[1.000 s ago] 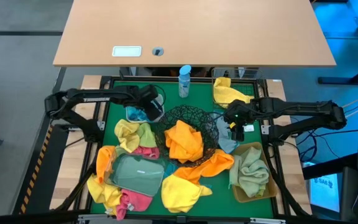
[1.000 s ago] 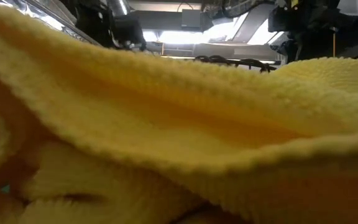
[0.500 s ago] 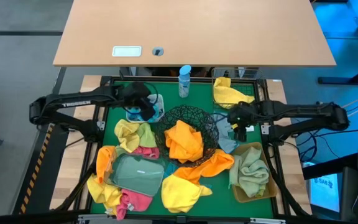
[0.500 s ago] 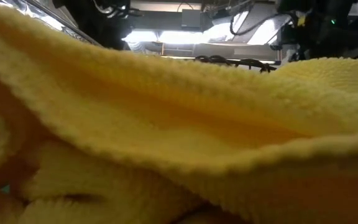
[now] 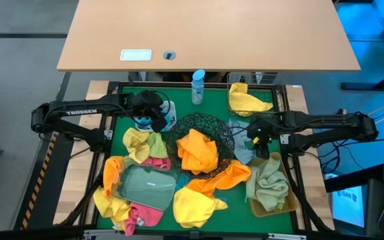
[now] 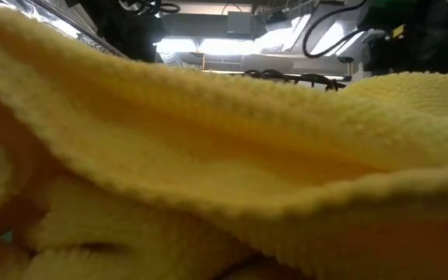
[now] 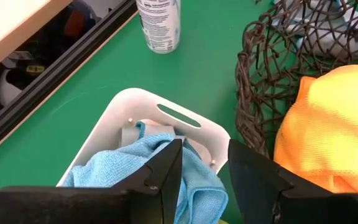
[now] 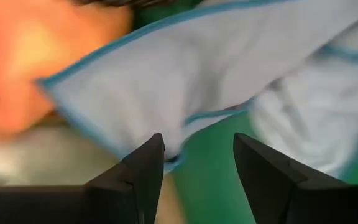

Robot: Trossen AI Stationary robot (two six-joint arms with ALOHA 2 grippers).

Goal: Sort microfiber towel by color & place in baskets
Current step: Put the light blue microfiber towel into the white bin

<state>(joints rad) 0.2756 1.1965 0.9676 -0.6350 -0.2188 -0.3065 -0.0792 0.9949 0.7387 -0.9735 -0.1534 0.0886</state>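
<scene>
Several towels crowd the near edge of the green table (image 5: 212, 100): a yellow towel (image 5: 193, 205) at front centre, which fills the low view, a clear plastic tray (image 5: 145, 185) lying on yellow and pink cloths to its left, and a tan rectangular bin (image 5: 271, 189) holding a sage-green towel to its right. Farther in, the round black wire-mesh bowl (image 5: 202, 133) holds an orange towel (image 5: 197, 150). Right gripper (image 8: 197, 155), fingers spread and empty, hovers over a pale grey towel (image 5: 242, 148) just right of the bowl. Left gripper (image 7: 204, 163), fingers parted and empty, hangs above the white rectangular tub (image 7: 166, 115), which contains a blue towel (image 7: 120, 168). Farthest back stand a blue-capped bottle (image 5: 198, 87) and the square wire basket (image 5: 249, 93) with a yellow cloth.
</scene>
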